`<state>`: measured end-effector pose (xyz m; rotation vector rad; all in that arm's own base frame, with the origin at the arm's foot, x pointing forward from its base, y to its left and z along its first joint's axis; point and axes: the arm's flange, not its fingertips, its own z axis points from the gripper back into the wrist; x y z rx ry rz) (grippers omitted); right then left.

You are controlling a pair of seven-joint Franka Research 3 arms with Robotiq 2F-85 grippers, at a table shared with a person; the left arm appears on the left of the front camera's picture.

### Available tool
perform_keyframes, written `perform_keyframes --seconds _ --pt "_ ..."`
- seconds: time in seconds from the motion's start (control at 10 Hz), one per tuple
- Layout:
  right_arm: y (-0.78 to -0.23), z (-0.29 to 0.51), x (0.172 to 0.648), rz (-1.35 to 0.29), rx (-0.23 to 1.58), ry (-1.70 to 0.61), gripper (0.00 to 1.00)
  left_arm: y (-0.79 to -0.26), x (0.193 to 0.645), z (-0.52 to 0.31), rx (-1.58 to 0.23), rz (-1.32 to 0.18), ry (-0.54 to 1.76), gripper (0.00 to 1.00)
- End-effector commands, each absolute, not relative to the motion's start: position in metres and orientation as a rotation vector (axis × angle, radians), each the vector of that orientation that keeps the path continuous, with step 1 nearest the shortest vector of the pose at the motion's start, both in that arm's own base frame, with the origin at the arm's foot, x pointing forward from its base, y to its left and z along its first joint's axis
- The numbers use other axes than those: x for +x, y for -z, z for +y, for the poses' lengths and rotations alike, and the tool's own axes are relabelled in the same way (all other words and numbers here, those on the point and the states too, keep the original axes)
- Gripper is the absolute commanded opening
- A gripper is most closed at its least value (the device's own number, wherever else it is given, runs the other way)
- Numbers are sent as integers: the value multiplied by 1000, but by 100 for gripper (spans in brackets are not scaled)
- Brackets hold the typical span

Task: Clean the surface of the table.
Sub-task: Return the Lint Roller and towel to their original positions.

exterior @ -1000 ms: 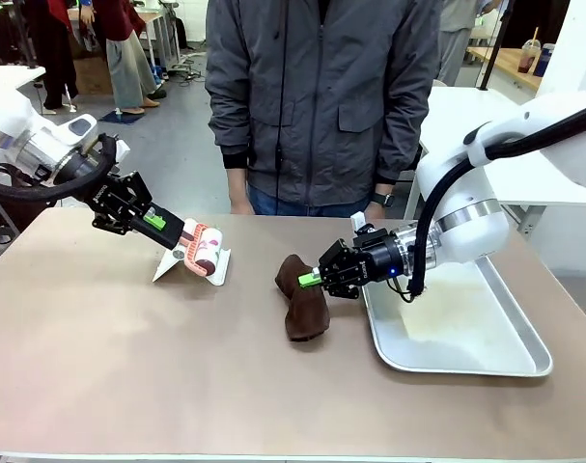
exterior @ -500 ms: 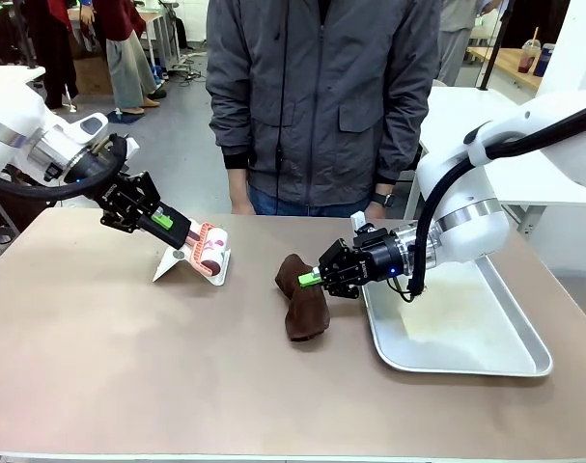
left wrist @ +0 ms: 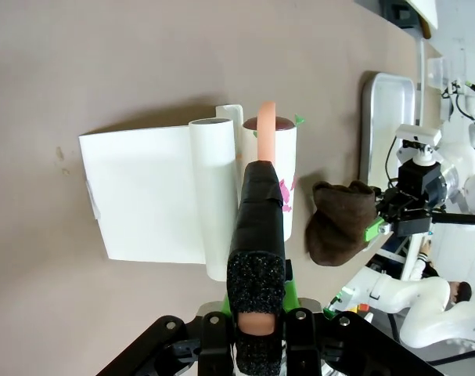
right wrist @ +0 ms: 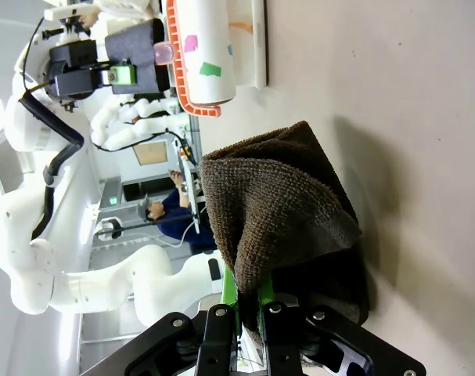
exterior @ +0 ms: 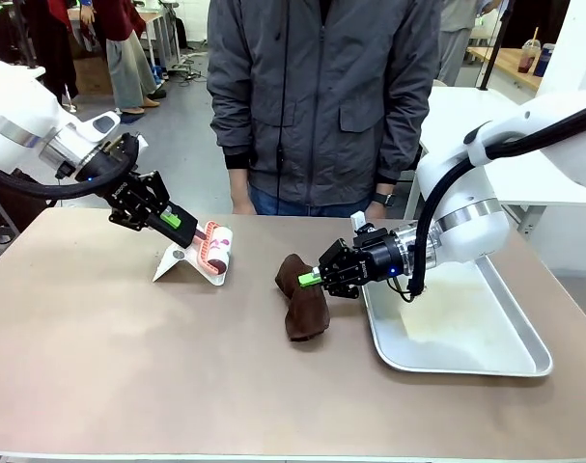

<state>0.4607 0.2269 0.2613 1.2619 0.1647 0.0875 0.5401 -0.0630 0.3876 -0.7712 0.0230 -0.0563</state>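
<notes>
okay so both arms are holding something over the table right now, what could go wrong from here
The left gripper is shut on the lint roller's handle while the roller still sits in its white stand; lifting at this slant might tip or drag the stand. The right gripper pinches just one edge of the brown cloth, so it could slip free or bunch up when wiped across the table.

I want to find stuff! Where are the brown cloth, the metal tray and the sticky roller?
brown cloth (exterior: 307, 313), front view, middle of the folded fabric.
metal tray (exterior: 510, 318), front view, bare floor near the right rim.
sticky roller (left wrist: 282, 184), left wrist view, white roll's side.
</notes>
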Motion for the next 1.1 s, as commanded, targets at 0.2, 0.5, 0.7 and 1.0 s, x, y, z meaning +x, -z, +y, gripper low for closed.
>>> perform_keyframes --seconds 0.2,0.5,0.7,1.0 --pt "-265 228 458 159 1262 -96 11 -407 539 -75 -687 42 48 22" --pt "-265 228 458 159 1262 -96 11 -408 540 -81 -651 22 62 22" --pt "-265 228 458 159 1262 -96 11 -405 540 -84 -632 20 65 22" --pt "-265 228 458 159 1262 -96 11 -403 540 -88 -606 15 63 22"
